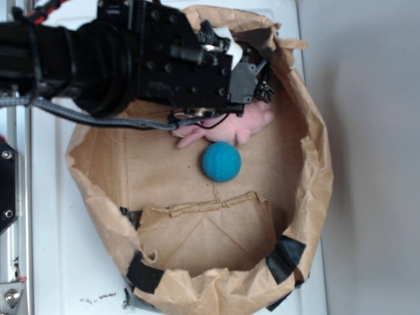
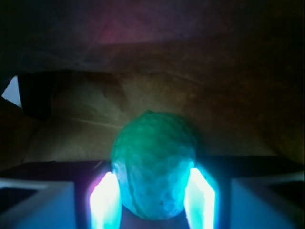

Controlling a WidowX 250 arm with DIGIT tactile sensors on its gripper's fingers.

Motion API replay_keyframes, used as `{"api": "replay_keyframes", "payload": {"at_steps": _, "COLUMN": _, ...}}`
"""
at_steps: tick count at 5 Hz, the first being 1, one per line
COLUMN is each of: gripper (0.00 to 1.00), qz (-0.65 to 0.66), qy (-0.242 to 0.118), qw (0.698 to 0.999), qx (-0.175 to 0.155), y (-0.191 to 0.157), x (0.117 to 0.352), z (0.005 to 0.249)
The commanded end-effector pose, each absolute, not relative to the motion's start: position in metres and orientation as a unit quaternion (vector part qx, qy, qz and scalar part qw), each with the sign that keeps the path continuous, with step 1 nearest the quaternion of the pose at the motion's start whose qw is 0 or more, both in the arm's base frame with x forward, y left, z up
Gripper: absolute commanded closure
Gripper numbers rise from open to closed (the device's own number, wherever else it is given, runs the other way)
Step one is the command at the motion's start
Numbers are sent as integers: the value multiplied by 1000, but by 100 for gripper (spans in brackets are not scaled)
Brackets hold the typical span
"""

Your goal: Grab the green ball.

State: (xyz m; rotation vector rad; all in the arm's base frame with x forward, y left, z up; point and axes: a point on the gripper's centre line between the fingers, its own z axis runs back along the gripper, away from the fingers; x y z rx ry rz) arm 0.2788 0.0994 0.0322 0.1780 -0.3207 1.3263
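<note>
Seen from above, a black robot arm reaches in from the left over a brown paper bag whose walls are rolled down into a shallow, round basin. The bag rests on a white table, and patches of black tape hold its near rim together.

The end effector sits at the far side of the bag, close to the far wall. In this view its body hides whatever lies between its fingers.

The wrist view fills that gap. The green ball, with its bumpy, knitted-looking surface, sits between two glowing fingers. One finger stands at the ball's left flank and the other at its right flank. Both appear to touch the ball, so the end effector is pinched around it, open only as wide as the ball itself. Behind the ball rises the dim brown wall of the bag.

Back in the overhead view, a pink plush toy lies on the bag floor just beside the end effector, partly covered by the arm. A blue ball rests just near of the toy, around the middle of the bag floor, apart from the end effector. A folded paper flap lies across the near part of the floor.
</note>
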Motion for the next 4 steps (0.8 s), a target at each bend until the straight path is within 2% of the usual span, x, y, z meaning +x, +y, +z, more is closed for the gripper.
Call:
{"api": "replay_keyframes", "payload": {"at_steps": 1, "gripper": 100, "qz": 573, "qy": -172, "qw": 800, "qx": 54, "y": 88, "x": 277, "z": 43}}
{"api": "replay_keyframes", "payload": {"at_steps": 2, "gripper": 100, "qz": 536, "qy": -153, "qw": 829, "qx": 37, "y": 84, "x": 278, "z": 63}}
{"api": "replay_keyframes", "payload": {"at_steps": 3, "gripper": 100, "qz": 500, "qy": -120, "qw": 858, "qx": 9, "y": 85, "x": 276, "z": 92}}
{"api": "replay_keyframes", "payload": {"at_steps": 4, "gripper": 100, "qz": 460, "qy": -76, "qw": 885, "qx": -4, "y": 86, "x": 273, "z": 122}}
